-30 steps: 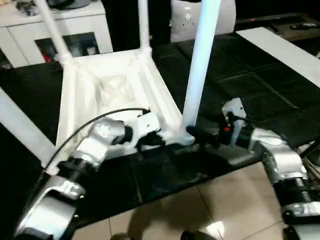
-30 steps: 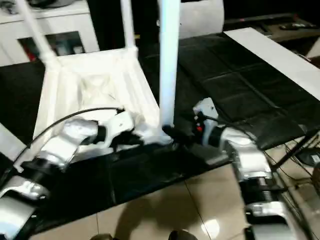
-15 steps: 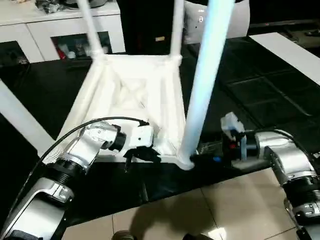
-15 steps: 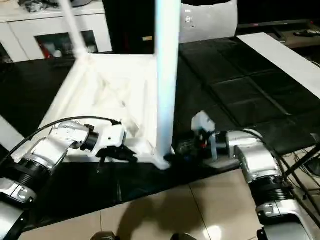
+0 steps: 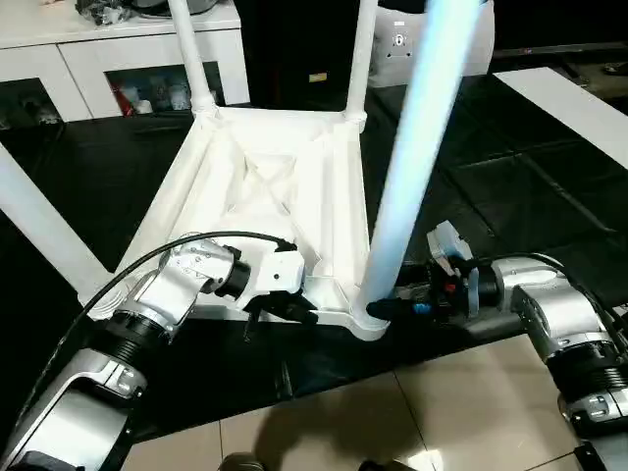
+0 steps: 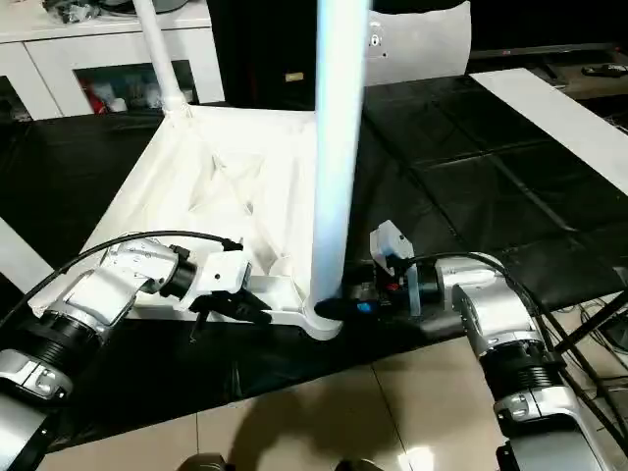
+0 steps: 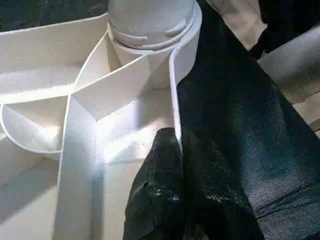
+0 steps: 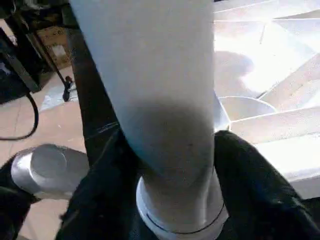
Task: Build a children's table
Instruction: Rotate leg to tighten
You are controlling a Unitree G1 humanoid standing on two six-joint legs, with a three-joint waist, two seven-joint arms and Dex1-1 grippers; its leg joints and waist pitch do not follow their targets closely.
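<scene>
Seating the near leg [image 5: 417, 167] of the upturned children's table [image 5: 265, 186] on the black mat: right gripper [image 8: 165, 165] straddled its base (contact unclear), left gripper [image 7: 167, 170] pinched the rim. Next, I'd twist it home.

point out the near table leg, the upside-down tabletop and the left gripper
near table leg [image 5: 417, 167], left eye view, middle of its shaft
upside-down tabletop [image 5: 280, 182], left eye view, ribbed underside near the centre
left gripper [image 7: 172, 150], left wrist view, fingertips at the tabletop's rim
</scene>
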